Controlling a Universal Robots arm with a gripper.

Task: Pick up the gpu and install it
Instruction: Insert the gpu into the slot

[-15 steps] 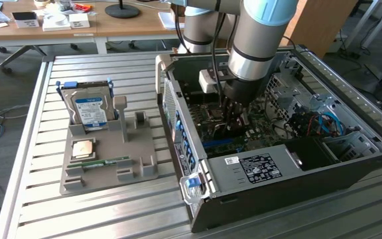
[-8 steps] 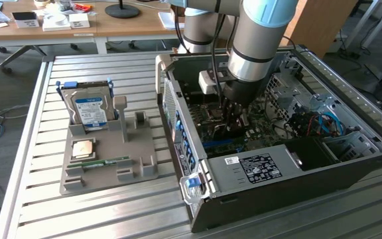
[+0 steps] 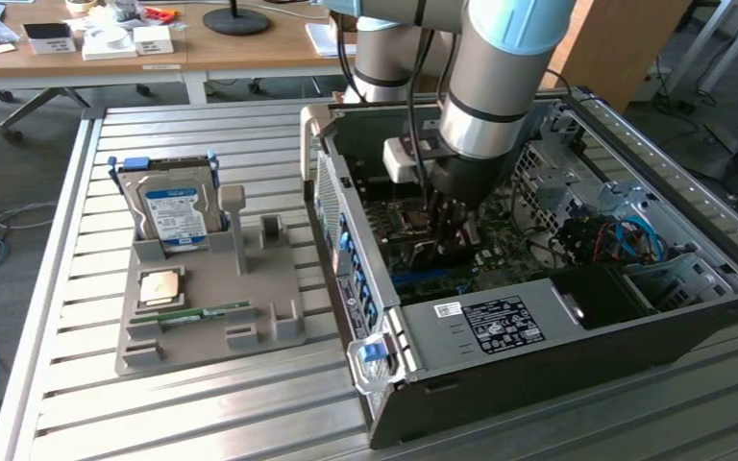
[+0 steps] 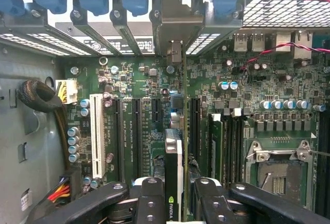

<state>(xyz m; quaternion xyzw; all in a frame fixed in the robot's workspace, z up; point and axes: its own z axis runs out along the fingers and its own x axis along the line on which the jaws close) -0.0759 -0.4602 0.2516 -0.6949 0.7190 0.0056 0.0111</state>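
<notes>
One arm (image 3: 491, 86) reaching down into the open PC case (image 3: 676, 317), gripper (image 4: 175, 203) clamped on the gpu (image 4: 174, 177) — card held edge-on between the two black fingers (image 4: 149, 203), standing upright over the green motherboard (image 4: 144, 84), between the black expansion slots (image 4: 131, 131) and in line with a metal bracket (image 4: 178, 22) at the rear slot openings. White slot (image 4: 96, 133) off to one side, empty CPU socket (image 4: 281, 175) to the other. Outside the case, on the slatted table (image 3: 189, 413) — grey tray (image 3: 209, 307) carrying an upright hard drive (image 3: 174, 213), a chip (image 3: 161, 287) and a memory stick (image 3: 203, 313).
</notes>
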